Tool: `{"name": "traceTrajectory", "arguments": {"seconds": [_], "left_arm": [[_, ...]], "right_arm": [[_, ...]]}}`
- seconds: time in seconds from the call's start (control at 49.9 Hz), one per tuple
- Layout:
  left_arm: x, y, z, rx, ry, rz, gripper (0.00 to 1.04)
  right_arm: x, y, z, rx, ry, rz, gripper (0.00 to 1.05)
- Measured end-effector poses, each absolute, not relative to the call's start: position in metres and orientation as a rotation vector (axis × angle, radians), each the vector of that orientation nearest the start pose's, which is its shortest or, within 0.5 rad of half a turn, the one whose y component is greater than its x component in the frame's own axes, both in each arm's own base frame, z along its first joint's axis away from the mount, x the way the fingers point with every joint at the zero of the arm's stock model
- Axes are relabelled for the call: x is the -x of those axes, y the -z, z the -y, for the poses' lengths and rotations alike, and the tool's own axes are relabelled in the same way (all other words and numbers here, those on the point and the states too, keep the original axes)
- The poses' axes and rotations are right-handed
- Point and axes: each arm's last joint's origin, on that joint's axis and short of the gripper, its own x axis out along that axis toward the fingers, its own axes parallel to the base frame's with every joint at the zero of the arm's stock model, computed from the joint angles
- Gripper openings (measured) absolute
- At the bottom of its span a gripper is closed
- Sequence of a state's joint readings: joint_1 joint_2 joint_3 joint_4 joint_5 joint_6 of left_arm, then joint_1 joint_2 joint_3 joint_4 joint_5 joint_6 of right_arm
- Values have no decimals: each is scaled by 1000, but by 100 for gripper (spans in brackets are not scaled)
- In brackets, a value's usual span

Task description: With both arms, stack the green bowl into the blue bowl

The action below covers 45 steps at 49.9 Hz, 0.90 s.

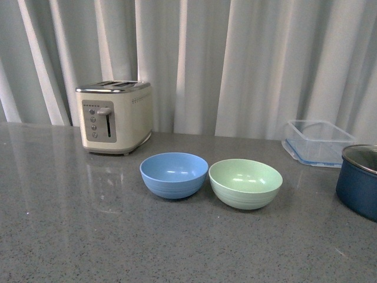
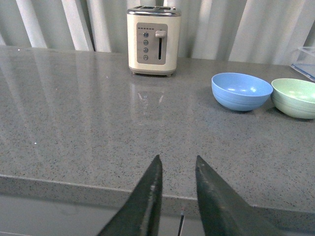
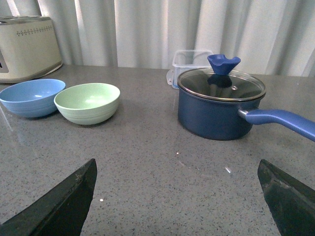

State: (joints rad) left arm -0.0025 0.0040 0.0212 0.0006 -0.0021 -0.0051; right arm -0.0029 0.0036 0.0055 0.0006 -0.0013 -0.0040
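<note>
A grey speckled worktop (image 1: pixel 70 236) is seen, on which everything stands. One cream toaster (image 1: pixel 115 117) is set at the back, and one dark blue lidded pot (image 3: pixel 216 110) and one clear container (image 1: pixel 318 141) are kept to the right, so the middle is judged to be left free for the stacking. Two bowls are counted: the blue bowl (image 1: pixel 174 174) and, just beside it on its right, the green bowl (image 1: pixel 245 183). Both are placed upright and empty; whether the rims touch cannot be told. Two grippers are counted. The left gripper (image 2: pixel 177 160) is held at the worktop's near edge with a narrow gap between its fingers, nothing grasped. The right gripper (image 3: pixel 177 163) is spread wide, well apart from the bowls, presumably readied for a rim.
</note>
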Motion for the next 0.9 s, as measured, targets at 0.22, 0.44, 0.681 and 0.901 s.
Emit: {"name": "traceTrajectory", "arguments": {"seconds": [0.22, 0.44, 0.681, 0.901], "left_arm": [[-97, -170, 0, 5, 0, 18, 59], [-97, -170, 0, 4, 2, 18, 100], [-97, -170, 0, 4, 2, 18, 98], [-97, -170, 0, 4, 2, 18, 98]], "right_arm": [[-102, -173, -2, -8, -34, -456, 95], [-182, -230, -22, 31, -29, -780, 95], [-251, -272, -67, 10, -62, -773, 95], [-293, -280, -92, -40, -36, -786, 95]]}}
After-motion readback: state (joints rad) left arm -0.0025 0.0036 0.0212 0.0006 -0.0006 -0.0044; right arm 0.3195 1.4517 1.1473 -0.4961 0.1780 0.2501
